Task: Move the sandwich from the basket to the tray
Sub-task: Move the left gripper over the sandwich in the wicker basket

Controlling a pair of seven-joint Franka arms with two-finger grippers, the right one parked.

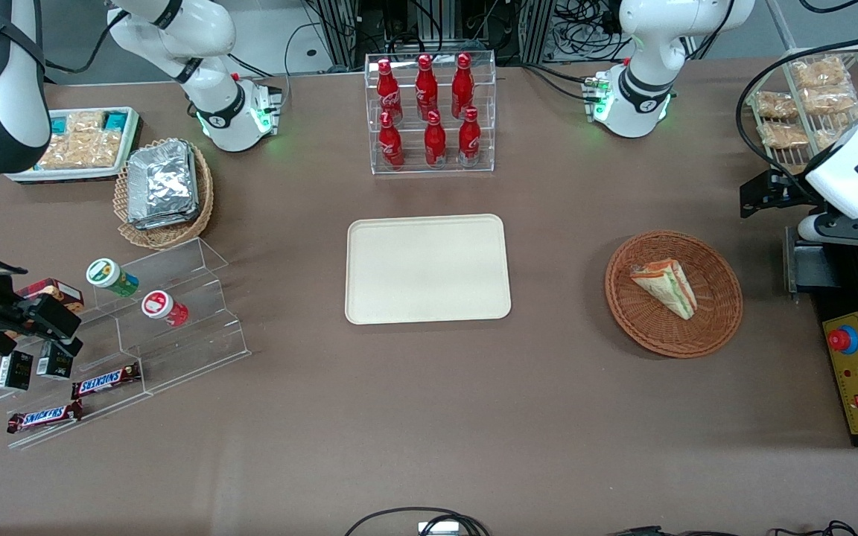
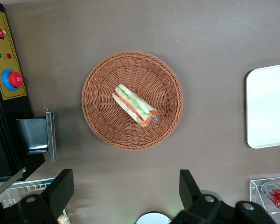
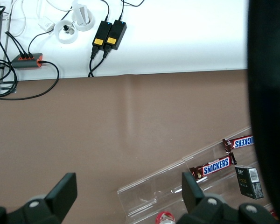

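Note:
The sandwich (image 1: 666,286), a pale wedge with red, green and orange layers, lies in the round reddish-brown wicker basket (image 1: 637,329) toward the working arm's end of the table. The cream tray (image 1: 427,269) sits bare at the table's middle. My gripper (image 1: 766,195) hangs high above the table edge beside the basket, a little farther from the front camera than it. In the left wrist view the gripper (image 2: 125,189) is open with nothing between its black fingers (image 2: 60,189). Well clear of them are the sandwich (image 2: 135,105), the basket (image 2: 102,126) and part of the tray (image 2: 268,107).
A clear rack of red bottles (image 1: 431,112) stands farther back than the tray. A control box with a red button (image 1: 857,372) and a wire rack of snacks (image 1: 809,104) flank the basket. Toward the parked arm's end are a tan basket of foil packs (image 1: 163,190) and acrylic steps (image 1: 176,320).

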